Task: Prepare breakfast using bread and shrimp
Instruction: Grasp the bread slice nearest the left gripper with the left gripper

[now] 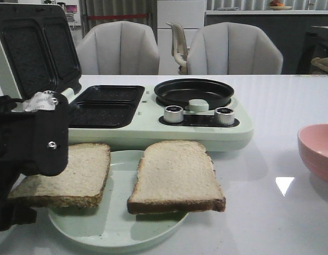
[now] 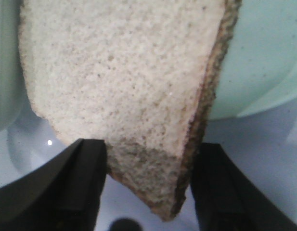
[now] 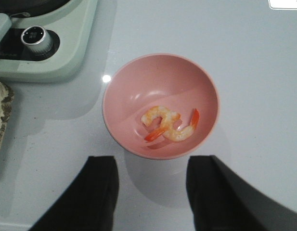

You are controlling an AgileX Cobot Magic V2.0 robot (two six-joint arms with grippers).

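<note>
Two slices of bread are seen on a pale green plate in front of the sandwich maker, whose lid is up. The left slice hangs a little over the plate's edge. The left claw is spread wide, with one finger on each side of that slice's corner. The corner is not pinched yet, so the picking-up step seems to be just starting. Next, the fingers likely need to be pressed together gently, since the bread is soft, and the slice carried to a dark tray of the sandwich maker.

The right slice lies flat and untouched. Two shrimp are seen in the pink bowl. The right claw hangs above the bowl, spread open and holding nothing.
</note>
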